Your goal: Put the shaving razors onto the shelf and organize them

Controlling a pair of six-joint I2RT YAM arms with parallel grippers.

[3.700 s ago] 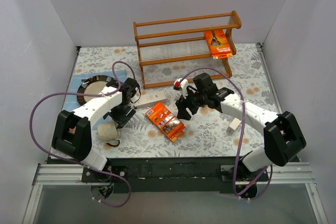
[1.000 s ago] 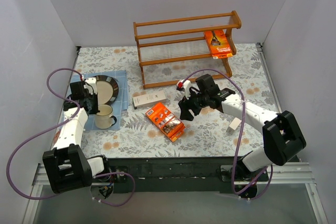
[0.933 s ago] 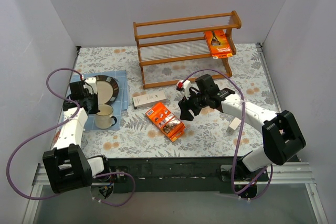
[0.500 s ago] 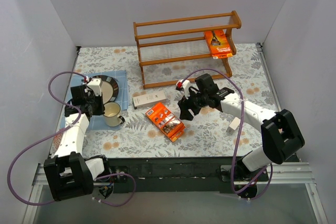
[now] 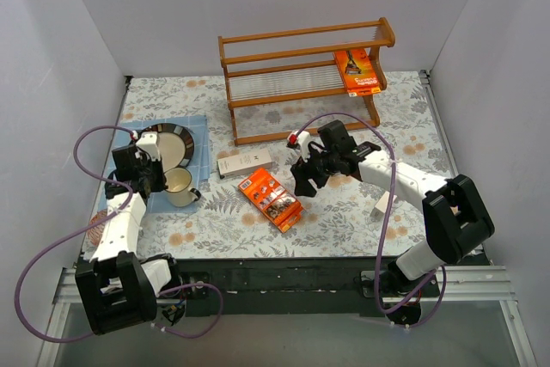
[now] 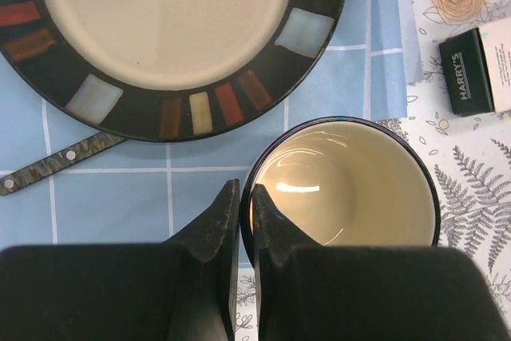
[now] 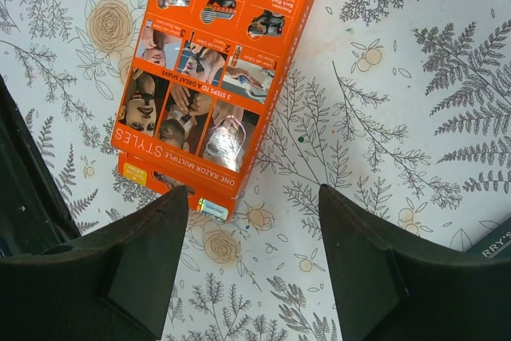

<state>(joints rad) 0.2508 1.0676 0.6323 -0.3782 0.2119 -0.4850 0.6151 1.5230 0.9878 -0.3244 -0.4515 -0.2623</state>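
The shelf (image 5: 301,83) stands at the back with one orange razor pack (image 5: 357,71) on its right end. A second orange pack (image 5: 270,199) (image 7: 207,77) lies flat mid-table. My right gripper (image 5: 301,183) (image 7: 254,197) hovers open just right of it, the pack's near corner by the left finger. One white razor box (image 5: 244,163) (image 6: 467,72) lies left of that pack, another (image 5: 383,204) to the right. My left gripper (image 5: 161,180) (image 6: 243,188) is shut on the rim of the cream mug (image 5: 178,186) (image 6: 343,185).
A dark-rimmed plate (image 5: 168,145) (image 6: 168,29) rests on a blue checked cloth (image 5: 196,131) (image 6: 112,197) at the left, with a utensil handle (image 6: 56,165) beside it. White walls enclose the table on three sides.
The left arm has shifted a little to the left, turning and closing on the mug beside the plate, then nudged it slightly right. The right arm has barely moved.
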